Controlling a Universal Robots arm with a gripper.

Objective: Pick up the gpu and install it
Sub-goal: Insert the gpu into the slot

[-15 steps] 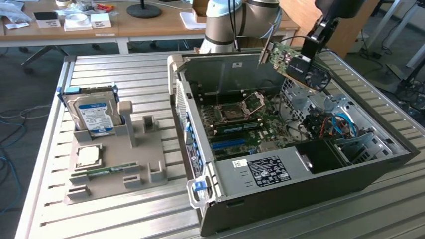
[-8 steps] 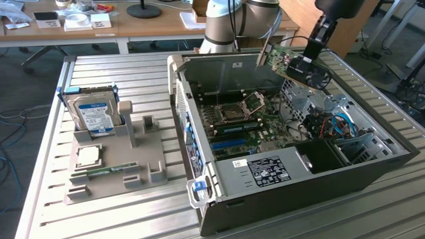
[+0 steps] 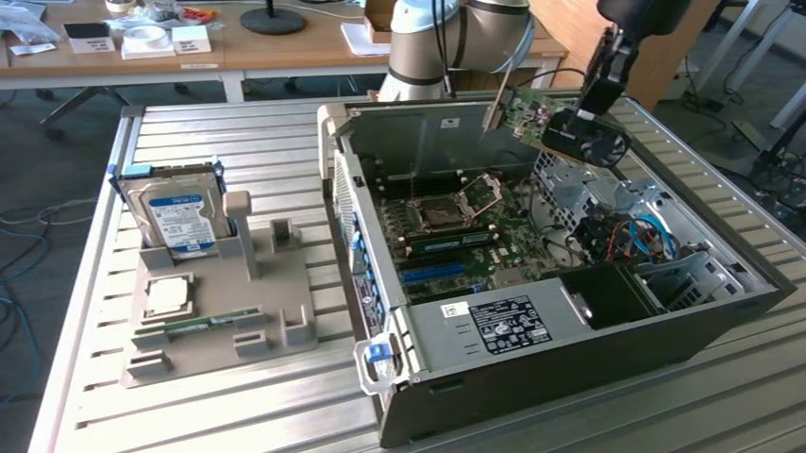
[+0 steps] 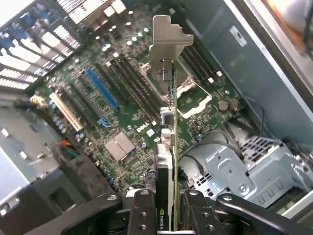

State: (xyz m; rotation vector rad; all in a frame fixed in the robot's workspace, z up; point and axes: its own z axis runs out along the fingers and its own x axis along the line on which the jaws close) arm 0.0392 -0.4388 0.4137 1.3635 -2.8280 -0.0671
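Over the slatted metal table (image 3: 252, 415), the gpu (image 3: 539, 111) (image 4: 167, 127) hangs above the open computer case (image 3: 567, 377), gripped at its black cooler end by the partly closed claw (image 3: 587, 109) (image 4: 166, 208), silver bracket (image 4: 168, 39) pointing out over the motherboard (image 3: 466, 236) (image 4: 122, 112); well apart on the exterior view's left, a hard drive (image 3: 176, 217) stands in a grey holder (image 3: 271, 302)

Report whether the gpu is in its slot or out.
Out: the gripper holds the gpu in the air above the motherboard.
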